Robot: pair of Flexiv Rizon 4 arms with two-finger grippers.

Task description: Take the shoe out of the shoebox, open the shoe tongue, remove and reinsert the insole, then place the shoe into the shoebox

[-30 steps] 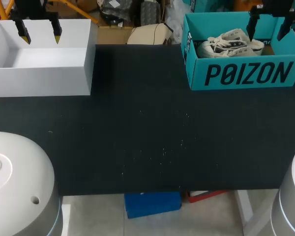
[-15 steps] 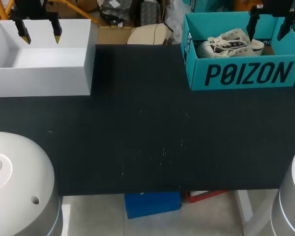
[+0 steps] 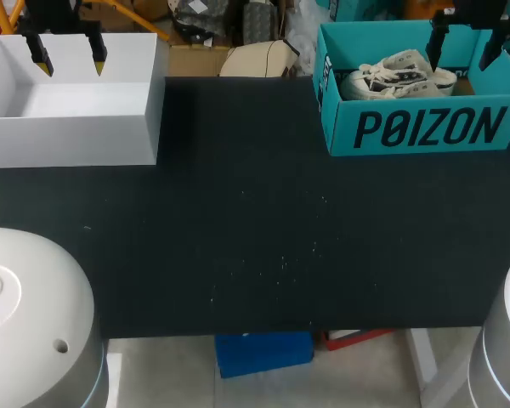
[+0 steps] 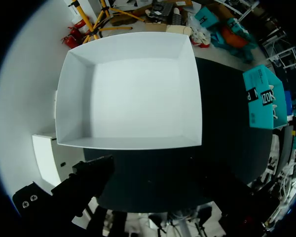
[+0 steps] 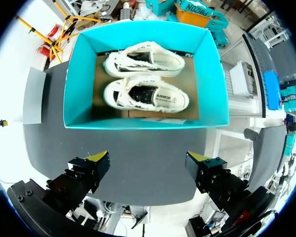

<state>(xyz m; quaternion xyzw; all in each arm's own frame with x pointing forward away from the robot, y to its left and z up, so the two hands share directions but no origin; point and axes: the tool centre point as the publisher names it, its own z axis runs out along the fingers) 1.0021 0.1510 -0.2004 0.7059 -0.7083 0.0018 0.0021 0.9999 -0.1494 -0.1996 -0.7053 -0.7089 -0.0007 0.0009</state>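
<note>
The right gripper (image 3: pixel 461 56) hung above the teal shoebox (image 3: pixel 425 127), fingers pointing down, spread apart and empty. Ahead of it, inside the shoebox, the white shoe (image 5: pixel 145 96) lay on its sole beside a second shoe (image 5: pixel 143 61). The left gripper (image 3: pixel 70 64) hung over the white box (image 3: pixel 68 136) on the dark surface (image 3: pixel 255 238), fingers likewise apart, gripping nothing.

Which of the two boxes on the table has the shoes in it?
The teal shoebox, below the right claw, holds a pair of white shoes; the white box below the left claw is empty.
</note>
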